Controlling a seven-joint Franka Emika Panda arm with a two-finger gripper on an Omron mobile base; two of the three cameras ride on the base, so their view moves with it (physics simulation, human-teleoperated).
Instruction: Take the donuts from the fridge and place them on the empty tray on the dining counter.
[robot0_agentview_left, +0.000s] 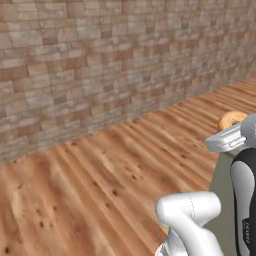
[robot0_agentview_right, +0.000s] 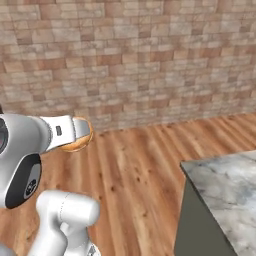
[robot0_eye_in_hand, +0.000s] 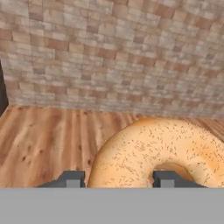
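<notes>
The tan donut (robot0_eye_in_hand: 162, 153) is clamped in the claw (robot0_eye_in_hand: 118, 178), its ring jutting out past the fingertips (robot0_eye_in_hand: 72, 178). It is carried above the wood floor (robot0_agentview_left: 90, 170), near the marble surface (robot0_agentview_right: 225, 190).

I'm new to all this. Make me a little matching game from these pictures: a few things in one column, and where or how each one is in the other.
Things:
1. orange-tan donut
2. marble counter
3. brick wall
4. wooden floor

Descriptions:
A. stands behind everything, across the back
B. held off the ground between the robot's fingers
C. grey-white top at the lower right of the right base view
D. brown planks under the robot

Pairs: 1-B, 2-C, 3-A, 4-D
</notes>
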